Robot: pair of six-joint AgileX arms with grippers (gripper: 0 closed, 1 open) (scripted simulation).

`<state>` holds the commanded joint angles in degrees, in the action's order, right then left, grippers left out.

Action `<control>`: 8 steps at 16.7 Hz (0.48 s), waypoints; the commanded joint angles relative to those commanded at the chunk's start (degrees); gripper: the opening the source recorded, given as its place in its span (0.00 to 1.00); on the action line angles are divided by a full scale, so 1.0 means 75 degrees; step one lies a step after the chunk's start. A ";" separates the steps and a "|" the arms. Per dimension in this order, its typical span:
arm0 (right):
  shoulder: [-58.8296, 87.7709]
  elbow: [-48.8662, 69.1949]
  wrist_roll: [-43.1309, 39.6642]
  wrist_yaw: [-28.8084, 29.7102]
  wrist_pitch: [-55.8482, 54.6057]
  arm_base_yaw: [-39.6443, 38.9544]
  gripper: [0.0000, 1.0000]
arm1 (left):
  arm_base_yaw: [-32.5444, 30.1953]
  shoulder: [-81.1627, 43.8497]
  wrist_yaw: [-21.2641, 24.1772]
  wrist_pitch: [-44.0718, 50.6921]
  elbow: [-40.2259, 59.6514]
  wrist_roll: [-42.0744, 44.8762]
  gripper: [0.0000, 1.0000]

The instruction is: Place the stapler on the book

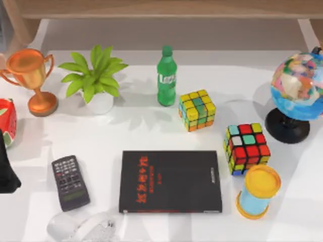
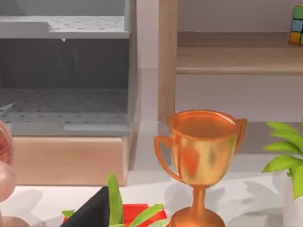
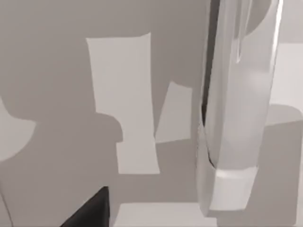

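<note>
The black book (image 1: 171, 181) with red characters lies flat at the front middle of the table. A pale white rounded object lies at the front edge, left of the book and just in front of the remote. In the right wrist view the stapler (image 3: 234, 118) is a long white body seen close up, and a dark part of my right gripper (image 3: 90, 212) is beside it without touching. My left arm (image 1: 6, 169) is a dark shape at the table's left edge, and a dark part of its gripper (image 2: 94, 212) is in the left wrist view.
A dark grey remote (image 1: 70, 182) lies left of the book. Two colour cubes (image 1: 197, 109) (image 1: 246, 148) and a yellow-capped blue cylinder (image 1: 258, 191) stand to its right. Behind are a trophy (image 1: 33, 80), plant (image 1: 95, 80), green bottle (image 1: 166, 76) and globe (image 1: 299, 93).
</note>
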<state>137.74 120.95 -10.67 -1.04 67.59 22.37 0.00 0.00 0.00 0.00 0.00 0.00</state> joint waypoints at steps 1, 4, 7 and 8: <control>0.0148 0.0217 0.0016 0.0001 0.0046 -0.0023 1.00 | 0.0000 0.0000 0.0000 0.0000 0.0000 0.0000 1.00; 0.0781 0.1044 0.0101 0.0021 0.0254 -0.0104 1.00 | 0.0000 0.0000 0.0000 0.0000 0.0000 0.0000 1.00; 0.1360 0.1804 0.0211 0.0057 0.0427 -0.0172 1.00 | 0.0000 0.0000 0.0000 0.0000 0.0000 0.0000 1.00; 0.1494 0.1964 0.0239 0.0062 0.0453 -0.0189 1.00 | 0.0000 0.0000 0.0000 0.0000 0.0000 0.0000 1.00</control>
<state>148.94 135.69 -8.87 -0.58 70.99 20.96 0.00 0.00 0.00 0.00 0.00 0.00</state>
